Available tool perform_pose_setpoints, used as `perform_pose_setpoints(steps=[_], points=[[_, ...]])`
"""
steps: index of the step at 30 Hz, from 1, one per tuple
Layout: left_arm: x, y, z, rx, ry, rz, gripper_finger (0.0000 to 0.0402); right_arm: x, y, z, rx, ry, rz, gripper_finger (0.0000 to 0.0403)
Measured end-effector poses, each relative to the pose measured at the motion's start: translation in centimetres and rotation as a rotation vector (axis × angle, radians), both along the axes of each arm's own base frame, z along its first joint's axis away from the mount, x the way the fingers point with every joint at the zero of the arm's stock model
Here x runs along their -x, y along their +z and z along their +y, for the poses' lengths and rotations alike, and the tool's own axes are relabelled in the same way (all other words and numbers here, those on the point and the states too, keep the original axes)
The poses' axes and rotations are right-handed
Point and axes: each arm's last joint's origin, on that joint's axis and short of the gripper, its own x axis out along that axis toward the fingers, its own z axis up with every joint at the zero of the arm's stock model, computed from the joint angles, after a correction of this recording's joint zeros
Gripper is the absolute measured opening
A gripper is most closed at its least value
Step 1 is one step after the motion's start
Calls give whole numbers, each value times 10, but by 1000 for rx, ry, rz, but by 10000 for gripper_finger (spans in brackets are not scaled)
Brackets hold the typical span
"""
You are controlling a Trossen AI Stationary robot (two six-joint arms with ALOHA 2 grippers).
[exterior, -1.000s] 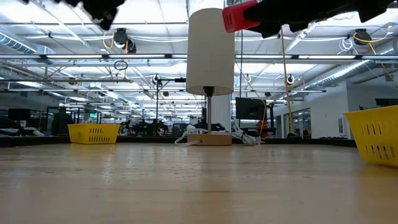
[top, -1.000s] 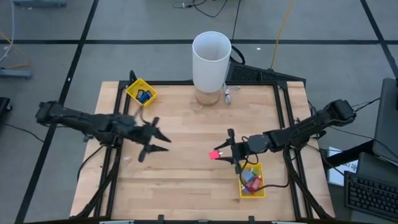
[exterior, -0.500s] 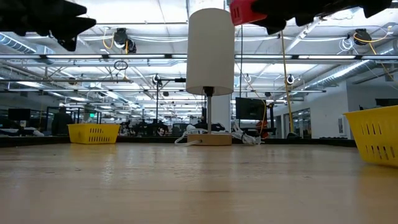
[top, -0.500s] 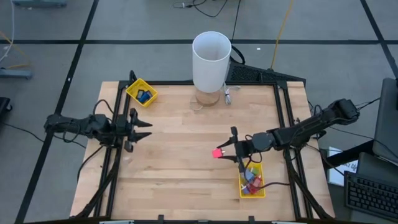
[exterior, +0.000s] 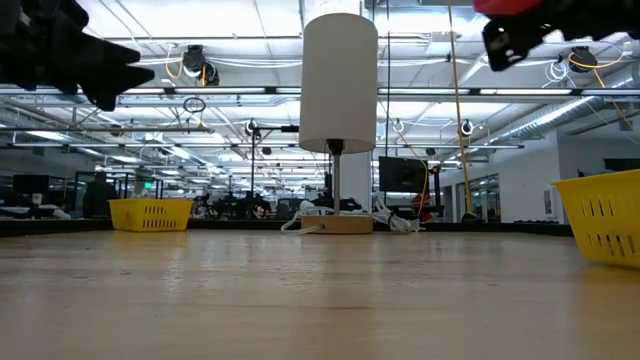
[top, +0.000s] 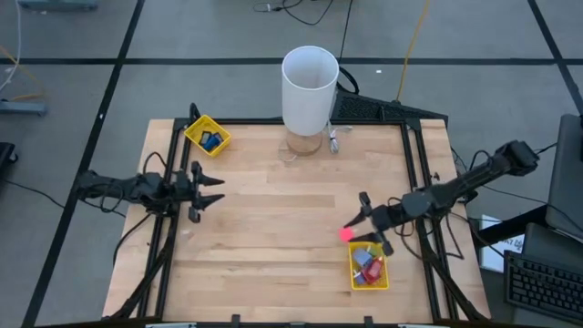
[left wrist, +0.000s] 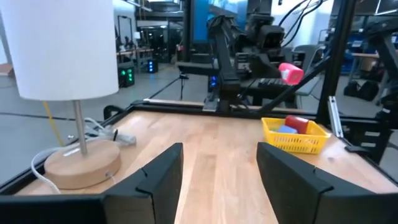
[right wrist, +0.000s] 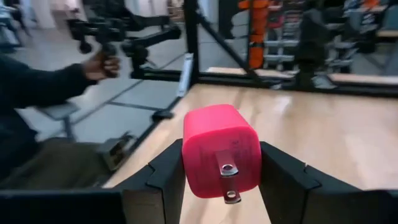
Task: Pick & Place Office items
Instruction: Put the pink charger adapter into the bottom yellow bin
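My right gripper (top: 355, 229) is shut on a small red block (top: 347, 234) with two metal prongs (right wrist: 227, 180). It hangs above the table, just beyond the far left corner of the near yellow tray (top: 369, 267), which holds several small red, blue and grey office items. My left gripper (top: 206, 191) stands open with nothing between its fingers at the table's left edge; in the left wrist view (left wrist: 219, 180) it points across the table. A second yellow tray (top: 208, 135) with blue pieces sits at the far left corner. My right gripper pinches the red block by two opposite sides (right wrist: 189, 162) between its two fingers (right wrist: 163, 177). The fingers lie about level and point toward the table's left. The block is lifted clear of the table, its pronged face turned toward the wrist camera.
A tall white cylinder (top: 310, 84) on a stem with a round wooden base (left wrist: 78, 165) stands at the middle of the far edge. Bare wood (top: 273, 228) lies between the two arms. Off the table, a person's hand (right wrist: 102, 62) grips a dark handle.
My right gripper has carried the red block toward the table's right and near edges, up to the near yellow tray, rolling a little; the block stays clear of the table. My left gripper has drawn back toward the table's left edge and sunk.
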Motion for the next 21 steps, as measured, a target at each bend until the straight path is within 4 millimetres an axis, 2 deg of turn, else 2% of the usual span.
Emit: perform_pose_setpoints(steps=[4, 8, 14, 21], points=[[-3, -9, -1, -15, 3, -21, 208, 14, -15, 4, -58, 39, 47, 154], [-5, -18, -1, -25, 12, -16, 202, 23, -38, 4, -118, 48, 145, 154], [-5, -18, -1, -18, 17, -6, 186, 38, -68, 6, -197, 62, 287, 154], [-5, -18, -1, -18, 17, -3, 168, 52, -84, 12, -260, 121, 391, 154]])
